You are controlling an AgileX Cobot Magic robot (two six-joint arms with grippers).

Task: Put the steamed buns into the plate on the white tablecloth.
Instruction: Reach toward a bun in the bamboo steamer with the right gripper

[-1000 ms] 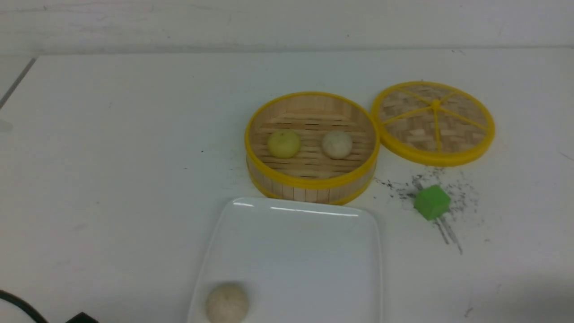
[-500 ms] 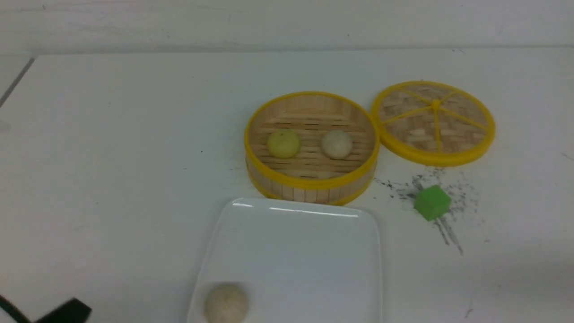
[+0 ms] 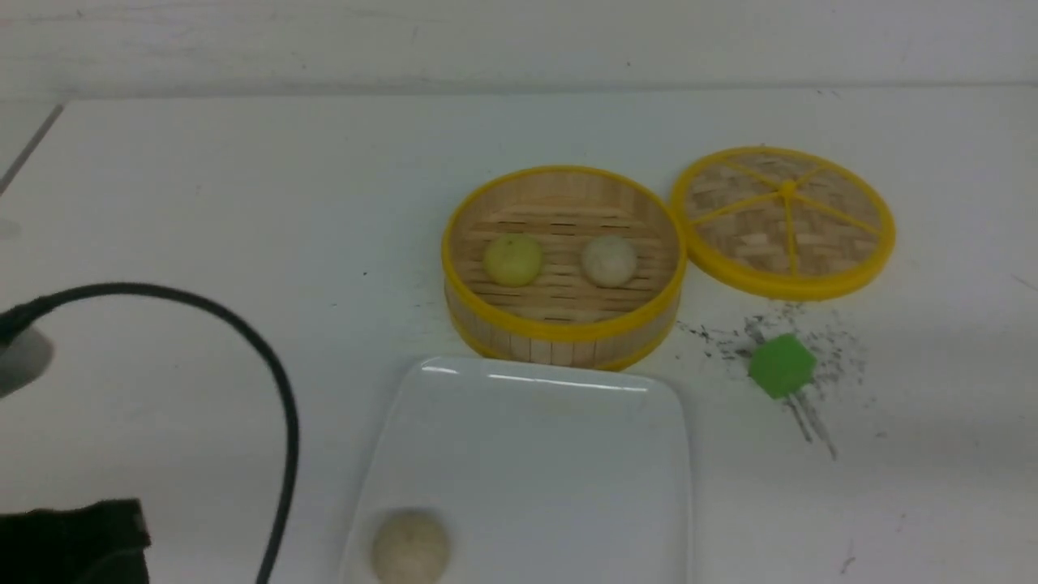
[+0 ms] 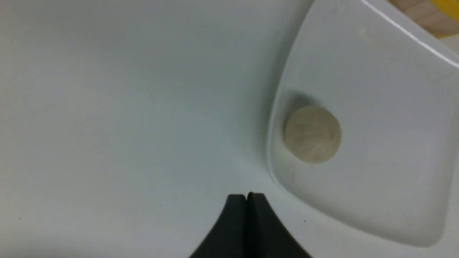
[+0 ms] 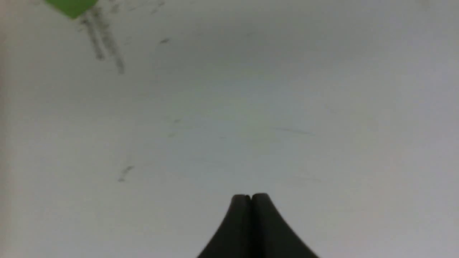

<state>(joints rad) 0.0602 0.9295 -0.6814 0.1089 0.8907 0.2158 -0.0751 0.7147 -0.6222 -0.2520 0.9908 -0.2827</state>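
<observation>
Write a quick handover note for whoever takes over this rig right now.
Left gripper: shut, empty, over the white tablecloth beside the plate.
Right gripper: shut, empty, over the tablecloth too.
Done: one beige bun on the plate.
To do: yellow bun and off-white bun sit in the steamer; move both to the plate.

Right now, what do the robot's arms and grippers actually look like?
The left gripper and right gripper are each two plain black fingers tapering to blunt tips, unmarked. In front view, a thin black cable loops over a black block on the left arm's side.
</observation>
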